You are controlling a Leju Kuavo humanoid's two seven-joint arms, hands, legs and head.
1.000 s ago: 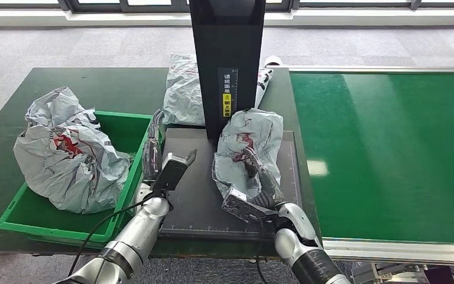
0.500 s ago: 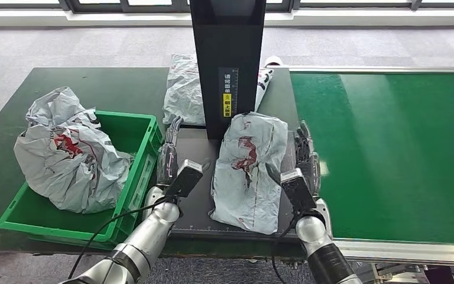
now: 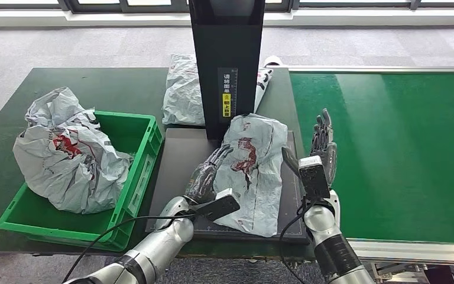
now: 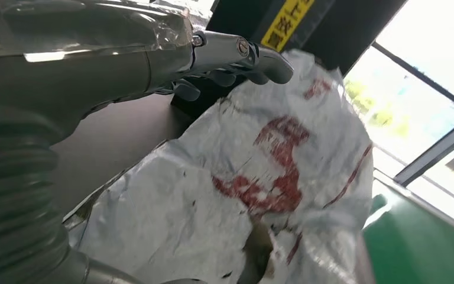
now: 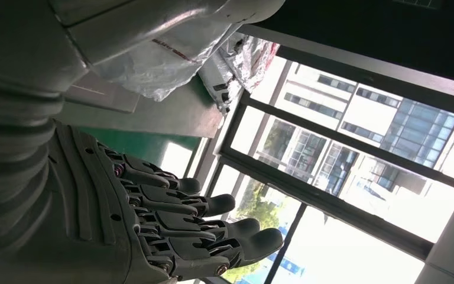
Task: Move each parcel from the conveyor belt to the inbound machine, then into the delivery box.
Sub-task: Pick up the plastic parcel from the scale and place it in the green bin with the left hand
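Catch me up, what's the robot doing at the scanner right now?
A grey parcel lies on the inbound machine's dark platform under the black scanner column. The left hand reaches in at the parcel's side, fingers apart, not gripping it. The right hand is open, raised beside the platform at the green conveyor belt. Another parcel sits in the green delivery box; a third lies behind the column.
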